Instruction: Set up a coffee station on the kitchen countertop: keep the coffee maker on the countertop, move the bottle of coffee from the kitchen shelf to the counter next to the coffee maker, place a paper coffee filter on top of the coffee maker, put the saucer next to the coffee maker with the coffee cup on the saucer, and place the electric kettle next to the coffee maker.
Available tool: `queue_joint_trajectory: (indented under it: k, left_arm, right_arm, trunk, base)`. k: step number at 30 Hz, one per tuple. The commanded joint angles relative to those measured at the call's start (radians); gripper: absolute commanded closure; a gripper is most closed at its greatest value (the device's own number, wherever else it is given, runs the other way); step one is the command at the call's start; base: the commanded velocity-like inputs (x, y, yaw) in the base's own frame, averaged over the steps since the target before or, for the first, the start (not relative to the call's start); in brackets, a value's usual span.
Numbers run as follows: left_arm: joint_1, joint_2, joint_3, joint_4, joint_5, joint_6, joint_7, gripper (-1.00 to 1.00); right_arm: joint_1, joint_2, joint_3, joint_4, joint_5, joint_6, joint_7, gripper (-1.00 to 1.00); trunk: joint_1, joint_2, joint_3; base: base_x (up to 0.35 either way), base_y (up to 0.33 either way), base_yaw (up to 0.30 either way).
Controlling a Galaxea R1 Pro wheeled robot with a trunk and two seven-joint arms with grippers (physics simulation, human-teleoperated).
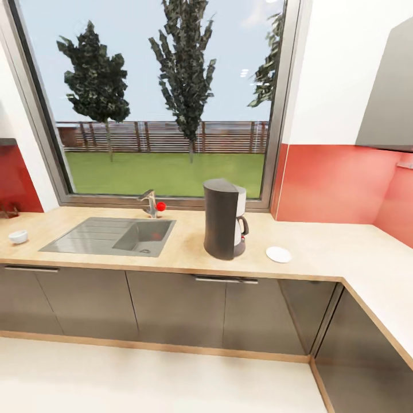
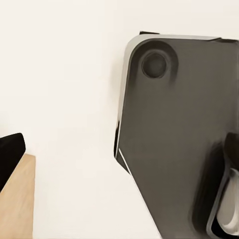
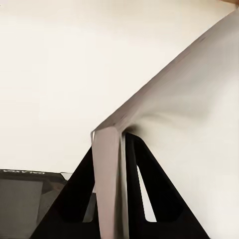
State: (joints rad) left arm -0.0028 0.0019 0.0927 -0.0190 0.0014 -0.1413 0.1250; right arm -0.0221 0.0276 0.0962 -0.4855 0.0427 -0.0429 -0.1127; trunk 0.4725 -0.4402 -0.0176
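The dark coffee maker point(image 1: 223, 221) stands upright on the wooden countertop point(image 1: 321, 244), right of the sink. Just to its right lies a white saucer point(image 1: 279, 254) on the counter. A small white coffee cup point(image 1: 18, 236) sits far left on the counter, near its front edge. In the right wrist view my right gripper point(image 3: 124, 144) is shut on a white paper coffee filter point(image 3: 189, 124), which is pinched between the black fingers point(image 3: 79, 194) and fans out from them. The bottle of coffee and the kettle are out of view.
A steel sink point(image 1: 86, 241) with a faucet point(image 1: 150, 203) is set into the counter below a big window. The counter turns a corner at the right point(image 1: 384, 287). Grey cabinet fronts point(image 1: 172, 310) run beneath. The left wrist view looks down at pale floor and my dark base point(image 2: 174, 139).
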Motion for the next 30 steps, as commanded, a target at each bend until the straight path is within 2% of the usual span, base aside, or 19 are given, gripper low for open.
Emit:
queue_joint_trajectory:
  k: [1, 11, 12, 15, 16, 17, 20, 22, 25, 27, 28, 30]
  left_arm:
    - [0.0, 0.0, 0.007, 0.0, 0.002, -0.003, -0.001, -1.0]
    - [0.0, 0.005, 0.002, 0.001, -0.004, -0.004, -0.002, -1.0]
    - [0.0, 0.006, 0.001, 0.001, -0.006, -0.004, -0.002, -1.0]
    - [0.0, 0.005, 0.001, 0.001, -0.006, -0.003, -0.002, -1.0]
    - [0.0, 0.004, 0.0, 0.001, -0.007, -0.004, -0.002, -1.0]
    - [0.0, 0.003, 0.0, 0.001, -0.007, -0.004, -0.002, -1.0]
    - [0.0, 0.003, 0.0, 0.0, -0.007, -0.004, -0.002, -1.0]
    - [0.0, 0.004, -0.001, 0.0, -0.007, -0.004, -0.003, -1.0]
    - [0.0, 0.004, -0.001, 0.0, -0.007, -0.004, -0.004, -1.0]
    - [0.0, 0.005, -0.001, 0.0, -0.007, -0.004, -0.004, -1.0]
    - [0.0, 0.005, -0.001, 0.0, -0.007, -0.004, -0.004, -1.0]
    - [0.0, 0.006, -0.001, 0.0, -0.007, -0.004, -0.004, -1.0]
  right_arm:
    - [-0.001, -0.001, 0.005, 0.001, 0.002, -0.001, -0.007, 1.0]
    - [-0.001, -0.001, 0.002, -0.004, -0.003, -0.003, -0.009, 1.0]
    - [-0.001, -0.002, 0.003, -0.104, 0.002, 0.004, -0.006, 1.0]
    - [-0.001, -0.018, 0.003, -0.253, 0.004, 0.039, -0.005, 1.0]
    - [-0.001, -0.048, 0.004, -0.412, 0.005, 0.149, -0.004, 1.0]
    - [-0.001, -0.06, 0.004, -0.481, 0.005, 0.21, -0.003, 1.0]
    - [-0.02, -0.078, 0.004, -0.695, 0.005, 0.374, -0.001, 1.0]
    - [-0.042, -0.081, 0.004, -0.777, 0.005, 0.43, -0.002, 1.0]
    - [-0.12, -0.083, 0.004, -0.856, 0.008, 0.517, -0.003, 1.0]
    - [-0.229, -0.084, 0.004, -0.874, 0.022, 0.604, -0.004, 1.0]
    - [-0.261, -0.084, 0.004, -0.874, 0.028, 0.627, -0.004, 1.0]
    - [-0.394, -0.084, 0.004, -0.856, 0.053, 0.706, -0.004, 1.0]
  trunk:
    - [0.001, -0.002, -0.002]
    - [0.001, -0.002, -0.002]
    - [0.001, -0.002, -0.002]
    - [0.001, -0.002, -0.002]
    - [0.001, -0.002, -0.002]
    - [0.001, -0.002, -0.002]
    - [0.001, -0.002, -0.002]
    - [0.001, -0.002, -0.002]
    - [0.001, -0.002, -0.002]
    - [0.001, -0.002, -0.002]
    - [0.001, -0.002, -0.002]
    - [0.001, -0.002, -0.002]
  base:
    - [0.0, 0.0, 0.002]
    - [0.0, 0.0, 0.0]
    - [0.0, 0.0, 0.0]
    - [0.0, 0.0, 0.0]
    - [0.0, 0.0, 0.0]
    - [0.0, 0.0, 0.0]
    - [0.0, 0.0, 0.0]
    - [0.0, 0.0, 0.0]
    - [0.0, 0.0, 0.0]
    - [0.0, 0.0, 0.0]
    - [0.0, 0.0, 0.0]
    - [0.0, 0.0, 0.0]
